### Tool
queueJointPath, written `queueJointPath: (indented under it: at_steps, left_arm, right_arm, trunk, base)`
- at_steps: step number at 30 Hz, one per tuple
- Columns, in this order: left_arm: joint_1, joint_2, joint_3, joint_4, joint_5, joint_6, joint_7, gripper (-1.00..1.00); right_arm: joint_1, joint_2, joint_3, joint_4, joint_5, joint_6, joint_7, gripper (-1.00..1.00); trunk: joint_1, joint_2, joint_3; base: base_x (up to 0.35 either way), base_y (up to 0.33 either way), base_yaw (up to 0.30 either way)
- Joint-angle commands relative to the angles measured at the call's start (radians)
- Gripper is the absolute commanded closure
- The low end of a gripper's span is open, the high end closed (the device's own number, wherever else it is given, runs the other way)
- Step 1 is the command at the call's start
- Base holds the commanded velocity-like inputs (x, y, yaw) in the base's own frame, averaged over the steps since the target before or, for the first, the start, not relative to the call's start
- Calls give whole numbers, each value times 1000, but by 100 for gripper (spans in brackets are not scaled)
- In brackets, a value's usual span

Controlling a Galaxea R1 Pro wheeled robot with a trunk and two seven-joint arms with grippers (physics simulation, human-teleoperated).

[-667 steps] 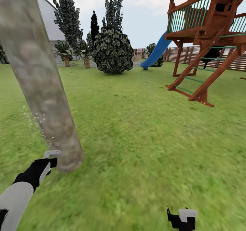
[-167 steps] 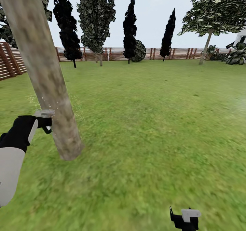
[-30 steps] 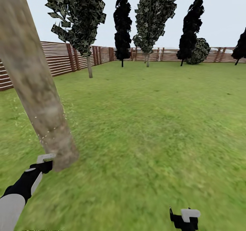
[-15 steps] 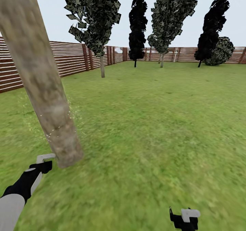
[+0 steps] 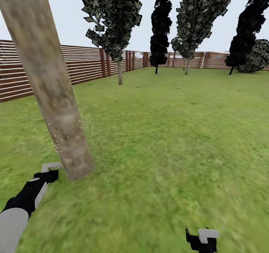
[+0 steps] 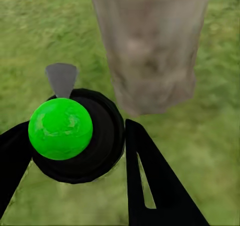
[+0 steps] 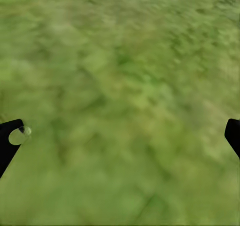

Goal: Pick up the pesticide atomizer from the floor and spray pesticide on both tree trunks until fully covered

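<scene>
A thick, pale grey-brown tree trunk (image 5: 56, 95) leans across the left of the head view, its base in the grass. My left gripper (image 5: 48, 173) is low beside that base, shut on the pesticide atomizer (image 6: 61, 129). In the left wrist view the atomizer has a green round top on a black body. Its grey nozzle (image 6: 61, 78) points toward the trunk (image 6: 150, 45), close to it. Fine white droplets (image 5: 56, 145) speckle the lower trunk and the air beside it. My right gripper (image 5: 201, 238) hangs open over bare grass, with its fingertips (image 7: 7, 141) spread wide.
Green lawn (image 5: 168, 133) stretches ahead and to the right. A brown slat fence (image 5: 74, 64) rings the left and back. Along the fence stand a mottled-green tree on a thin stem (image 5: 119, 73) and near-black narrow trees (image 5: 160, 28). A round bush (image 5: 257, 56) sits far right.
The whole view has swung, so fence and far trees slid to the right. The left gripper stays at the trunk's base with the atomizer. The right gripper keeps its place.
</scene>
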Motion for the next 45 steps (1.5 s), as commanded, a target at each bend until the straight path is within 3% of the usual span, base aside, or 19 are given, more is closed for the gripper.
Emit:
queueJointPath:
  at_steps: [1, 2, 3, 6, 9, 12, 15, 17, 19, 21, 23, 25, 28, 30, 34, 37, 40, 43, 45]
  left_arm:
    - [-16, -2, -5, -42, -2, 48, -10, 100]
    - [-46, -2, -26, -111, -3, 133, -57, 100]
    - [-66, -1, -34, -144, -4, 164, -83, 100]
    - [-134, 15, -42, -160, -6, 197, -127, 100]
    - [-139, 48, -43, -161, -13, 242, -216, 100]
    - [-138, 58, -42, -159, -15, 248, -271, 100]
    - [-137, 134, -41, -156, -13, 250, -279, 100]
    - [-136, 134, -43, -164, -11, 251, -282, 100]
    - [-141, 107, -67, -177, -9, 283, -321, 100]
    - [-145, 102, -76, -214, -8, 326, -332, 100]
    - [-201, 104, -78, -245, -5, 392, -336, 100]
    - [-225, 114, -77, -249, -6, 426, -339, 100]
    - [-236, 185, -72, -249, -6, 434, -362, 100]
    - [-257, 177, -78, -262, -6, 453, -400, 100]
    - [-312, 160, -81, -337, -5, 536, -408, 100]
    - [-304, 167, -88, -343, -10, 536, -450, 100]
    - [-306, 172, -153, -343, -62, 538, -539, 100]
    - [-300, 175, -171, -340, -80, 539, -548, 100]
    - [-298, 195, -167, -335, -82, 539, -549, 100]
  right_arm:
    - [0, 0, 0, 0, 0, 0, 0, -100]
    - [0, 0, 0, -1, 0, 0, 0, -100]
    - [0, -1, 0, -1, 0, 0, 0, -100]
    - [0, -2, 0, -2, 0, 0, 0, -100]
    - [0, -2, 0, -1, 0, 0, 0, -100]
    - [0, -2, 0, 0, 0, 0, 0, -100]
    - [0, -2, 0, 0, 0, 0, 0, -100]
    - [0, -2, 0, 0, 0, 0, 0, -100]
    - [0, -2, 0, -1, 0, 0, 0, -100]
    - [0, -2, 0, -1, 0, 0, 0, -100]
    - [0, -2, 0, -1, 0, 0, 0, -100]
    - [0, -2, 0, -1, 0, 0, 0, -100]
    - [0, -2, 0, -1, 0, 0, 0, -100]
    - [0, -2, 0, -1, 0, 0, 0, -100]
    - [0, -2, 0, -1, 0, 0, 0, -100]
    - [0, -2, 0, 0, 0, 0, 0, -100]
    - [0, -2, 0, 0, 0, 0, 0, -100]
    - [0, -2, 0, 0, 0, 0, 0, -100]
    - [0, -2, 0, 0, 0, 0, -1, -100]
  trunk:
    - [0, 0, 0]
    - [0, 0, 0]
    - [0, 0, 0]
    - [0, 0, 0]
    - [0, 0, 0]
    - [0, 0, 0]
    - [0, 0, 0]
    - [0, 0, 0]
    - [0, 0, 0]
    - [0, 0, 0]
    - [0, 0, 0]
    - [0, 0, 0]
    - [0, 0, 0]
    - [0, 0, 0]
    - [0, 0, 0]
    - [0, 0, 0]
    - [0, 0, 0]
    - [0, 0, 0]
    - [0, 0, 0]
  base:
    - [0, 0, 276]
    - [0, 0, 114]
    - [0, 0, 47]
    - [0, 0, 8]
    - [0, 0, 0]
    - [0, 0, 0]
    - [0, 0, 0]
    - [0, 0, 0]
    - [0, 0, 0]
    - [0, 0, 95]
    - [0, 0, 237]
    - [0, 0, 79]
    - [0, 0, 14]
    - [0, 0, 1]
    - [0, 0, 0]
    - [0, 0, 0]
    - [0, 0, 0]
    - [0, 0, 0]
    - [0, 0, 0]
